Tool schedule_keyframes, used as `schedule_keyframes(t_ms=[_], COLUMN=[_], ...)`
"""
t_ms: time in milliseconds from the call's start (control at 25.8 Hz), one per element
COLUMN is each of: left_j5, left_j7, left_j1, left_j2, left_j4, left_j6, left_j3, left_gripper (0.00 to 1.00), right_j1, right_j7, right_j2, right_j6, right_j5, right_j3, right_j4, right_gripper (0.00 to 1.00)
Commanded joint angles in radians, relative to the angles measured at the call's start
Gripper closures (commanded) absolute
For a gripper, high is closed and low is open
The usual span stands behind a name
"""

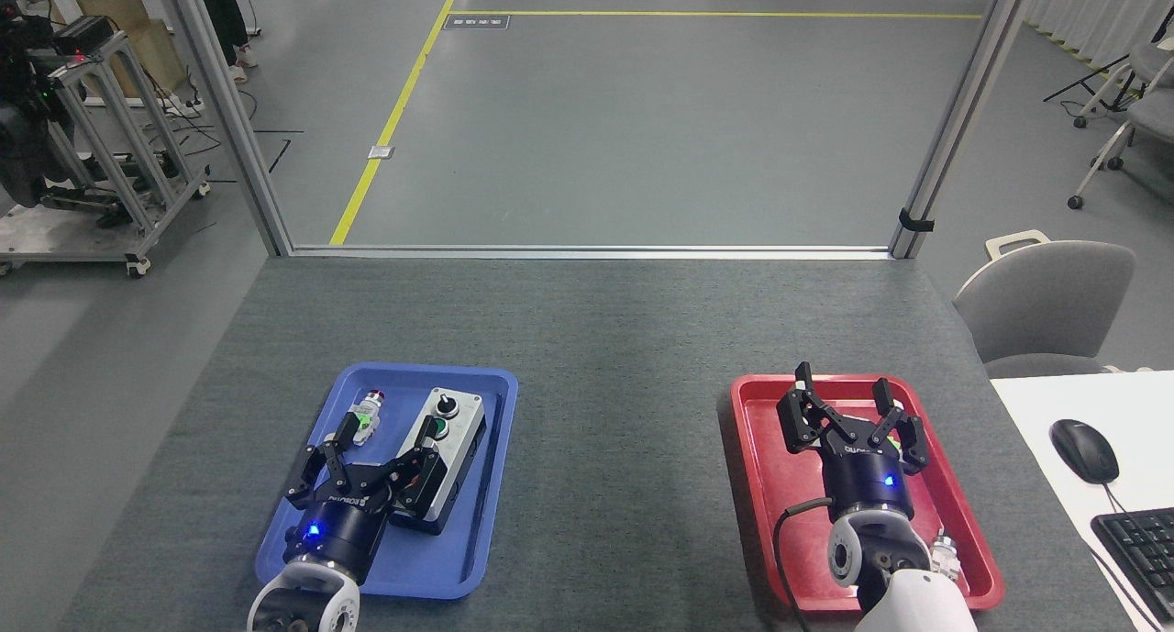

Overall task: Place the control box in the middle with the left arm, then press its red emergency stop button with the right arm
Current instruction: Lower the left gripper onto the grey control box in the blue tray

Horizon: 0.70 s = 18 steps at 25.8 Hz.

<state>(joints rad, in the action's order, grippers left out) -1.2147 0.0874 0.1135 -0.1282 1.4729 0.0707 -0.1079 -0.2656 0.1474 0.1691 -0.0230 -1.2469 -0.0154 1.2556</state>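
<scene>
Head view shows the left gripper (pixel 374 441) spread open over the blue tray (pixel 477 531), one finger across the control box (pixel 449 449) lying inside. Beside the box sits a silver push-button (pixel 365 417). The right gripper (pixel 844 386) hangs open above the red tray (pixel 761 467).

You find white lettering on the black body of each gripper, the left gripper (pixel 376 442) and the right gripper (pixel 845 404), but it is too small to read. A dark floor plate (pixel 475 22) beside the yellow line carries pale marks, also illegible. No other text is readable.
</scene>
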Motion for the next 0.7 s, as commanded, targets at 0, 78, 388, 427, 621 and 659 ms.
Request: schedule_keyframes(t_ms=[0, 78, 388, 427, 621, 659], left_j5=[-0.003, -0.002, -0.005, -0.012, -0.391, -0.419], left_j7=[0.003, 0.021, 0.032, 0.035, 0.054, 0.054], left_j1=[0.0, 0.003, -0.097, -0.114, -0.114, -0.109], left_j2=[-0.004, -0.007, -0.021, -0.021, 0.012, 0.032], left_j4=[-0.002, -0.002, 0.067, 0.066, -0.054, -0.083], left_j6=[0.0, -0.002, 0.112, 0.129, 0.064, 0.041], left_j3=[0.004, 0.005, 0.028, 0.025, -0.059, -0.059], left_gripper=[0.01, 0.01, 0.01, 0.01, 0.01, 0.01], right_j1=[0.0, 0.002, -0.003, -0.004, -0.004, -0.004], right_j7=[0.0, 0.0, 0.0, 0.0, 0.0, 0.0], right_j2=[0.0, -0.002, -0.003, -0.002, 0.0, 0.0], right_j6=[-0.003, -0.002, 0.001, 0.001, 0.001, 0.001], right_j5=[0.0, 0.0, 0.0, 0.0, 0.0, 0.0], right_j3=[0.002, 0.002, 0.006, 0.006, 0.006, 0.006], right_j4=[-0.004, -0.005, -0.005, -0.005, -0.005, -0.004], right_gripper=[0.0, 0.0, 0.0, 0.0, 0.0, 0.0])
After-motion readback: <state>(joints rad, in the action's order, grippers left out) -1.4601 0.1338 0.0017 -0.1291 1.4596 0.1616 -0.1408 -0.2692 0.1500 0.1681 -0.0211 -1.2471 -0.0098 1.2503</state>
